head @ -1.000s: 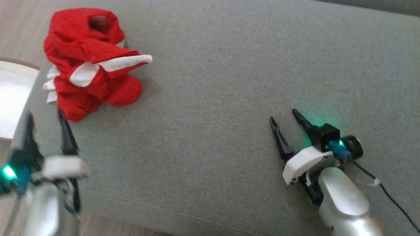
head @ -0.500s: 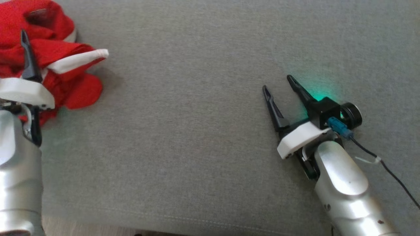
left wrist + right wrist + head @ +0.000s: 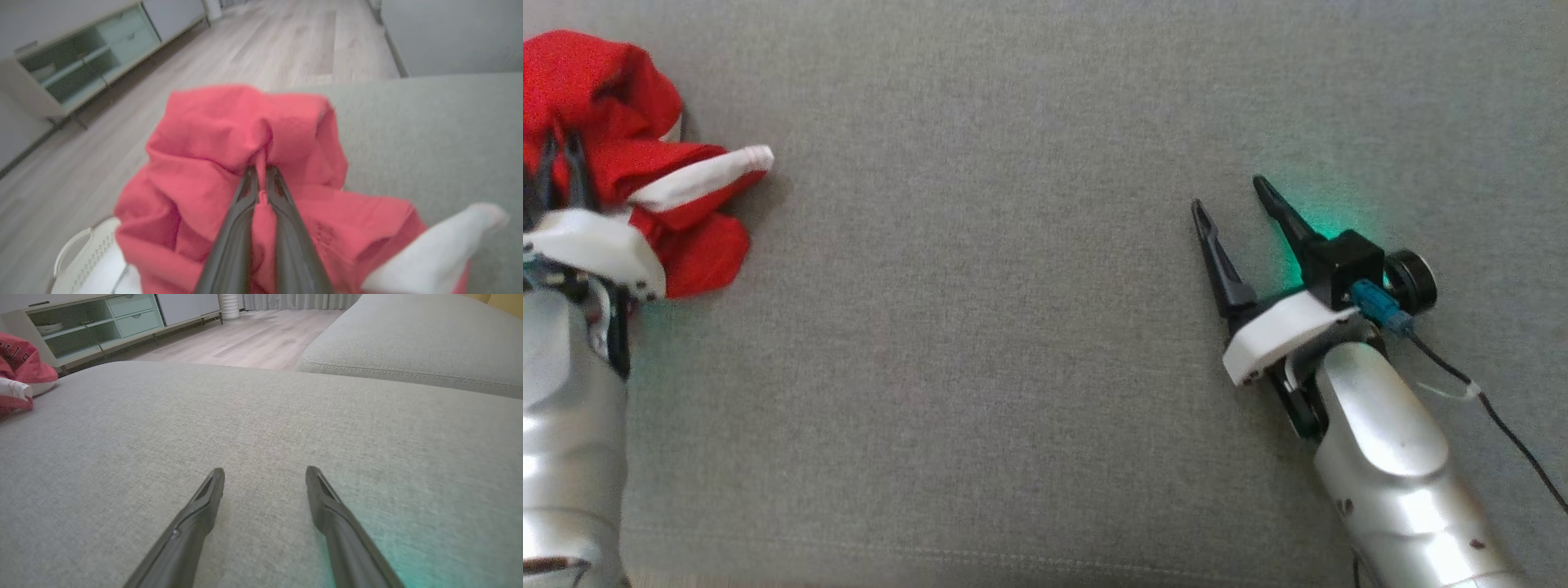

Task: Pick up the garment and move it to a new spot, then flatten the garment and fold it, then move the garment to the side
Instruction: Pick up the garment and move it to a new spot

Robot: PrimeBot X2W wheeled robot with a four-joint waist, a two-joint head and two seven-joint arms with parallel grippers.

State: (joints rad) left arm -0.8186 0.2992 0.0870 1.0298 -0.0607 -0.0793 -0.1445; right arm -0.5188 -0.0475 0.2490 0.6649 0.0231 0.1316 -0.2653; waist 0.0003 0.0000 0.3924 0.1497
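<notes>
At the far left edge of the cushion [image 3: 980,327]: garment [image 3: 605,82], red with white trim, crumpled.
Left gripper [image 3: 261,171]: pinched closed on one thin fold near the top.
Right gripper [image 3: 1228,193]: spread wide, empty, mid-cushion, well apart from the garment.
Risk: so small a bite may slip on lifting, dropping the garment off that edge toward the floor [image 3: 286,45].

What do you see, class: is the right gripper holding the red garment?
No: the right gripper is open above the grey sofa cushion, apart from the red garment, which the left gripper pinches.
</notes>
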